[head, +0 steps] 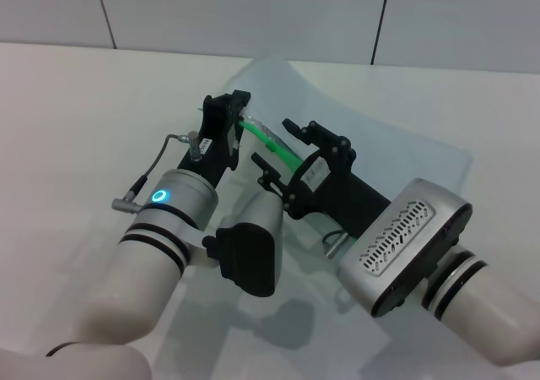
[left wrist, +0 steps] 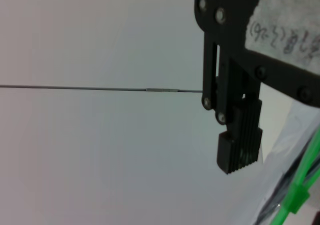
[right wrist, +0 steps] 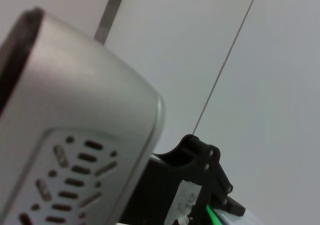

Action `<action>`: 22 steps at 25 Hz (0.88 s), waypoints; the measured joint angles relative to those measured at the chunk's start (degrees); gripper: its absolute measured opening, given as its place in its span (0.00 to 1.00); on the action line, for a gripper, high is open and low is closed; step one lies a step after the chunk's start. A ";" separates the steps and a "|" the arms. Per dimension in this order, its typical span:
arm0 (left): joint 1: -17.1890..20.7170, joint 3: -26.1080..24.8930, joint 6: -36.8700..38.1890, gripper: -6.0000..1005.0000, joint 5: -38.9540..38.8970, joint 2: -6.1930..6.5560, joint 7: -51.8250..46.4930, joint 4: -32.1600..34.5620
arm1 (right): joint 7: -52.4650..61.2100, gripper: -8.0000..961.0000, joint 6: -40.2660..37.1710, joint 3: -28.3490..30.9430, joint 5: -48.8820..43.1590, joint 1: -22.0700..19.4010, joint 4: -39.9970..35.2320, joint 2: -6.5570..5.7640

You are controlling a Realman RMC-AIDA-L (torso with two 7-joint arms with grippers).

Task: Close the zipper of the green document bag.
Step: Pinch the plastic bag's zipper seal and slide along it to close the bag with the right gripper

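The green document bag is a translucent pale pouch on the white table, with its far left corner raised. Its zipper is a bright green strip running between the two grippers. My left gripper is shut on the bag's corner at the zipper's end. In the left wrist view one ridged finger stands beside the zipper and a small green slider tab. My right gripper is open, straddling the green strip without closing on it. The right wrist view shows only a sliver of zipper.
The white table stretches to the left and back, up to a tiled wall. A grey cable loops off the left wrist. The right arm's silver housing hangs over the bag's near part.
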 joint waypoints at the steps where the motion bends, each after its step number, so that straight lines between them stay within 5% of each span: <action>1: 0.02 0.00 -0.01 0.08 0.08 0.00 0.02 0.02 | 0.03 0.59 0.00 0.01 0.02 0.04 0.07 0.00; 22: 0.05 0.00 -0.16 0.09 1.68 -0.09 0.73 0.19 | 0.13 0.43 -0.74 0.10 1.59 0.72 1.17 0.09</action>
